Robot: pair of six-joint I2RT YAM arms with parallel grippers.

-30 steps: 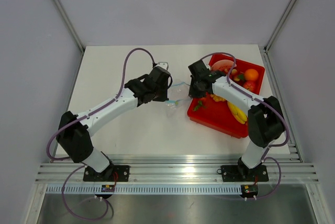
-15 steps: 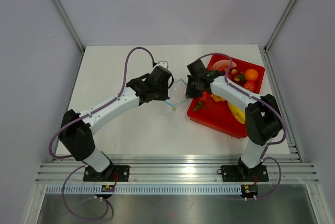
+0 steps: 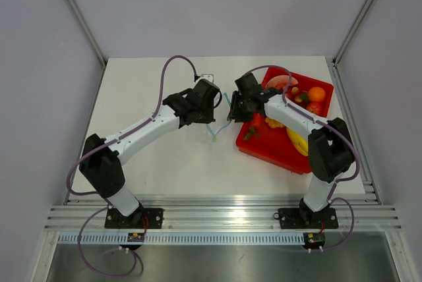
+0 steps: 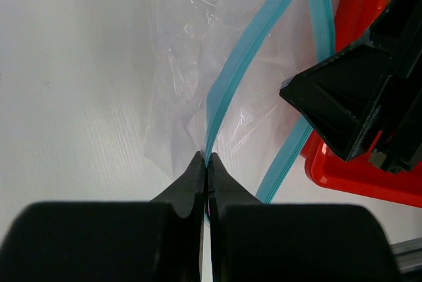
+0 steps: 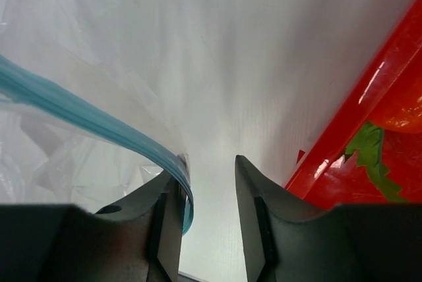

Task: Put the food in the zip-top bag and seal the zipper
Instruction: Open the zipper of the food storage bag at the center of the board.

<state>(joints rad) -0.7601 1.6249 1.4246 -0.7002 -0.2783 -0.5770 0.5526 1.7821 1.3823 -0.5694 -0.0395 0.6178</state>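
Note:
The clear zip-top bag hangs crumpled between my two grippers, left of the red tray; it also shows in the left wrist view. My left gripper is shut on its light blue zipper. My right gripper is open; the blue zipper curves down against the inner face of its left finger. A red tomato-like fruit lies in the tray's far right corner. I cannot make out the purple fruit.
The red tray sits right of the bag and holds an orange ball, a yellow banana and a red fruit with green leaves. The tray's rim is close to my right gripper.
The left gripper has hardly moved. The right gripper has shifted left, closer to the left gripper, and the bag still hangs between them.

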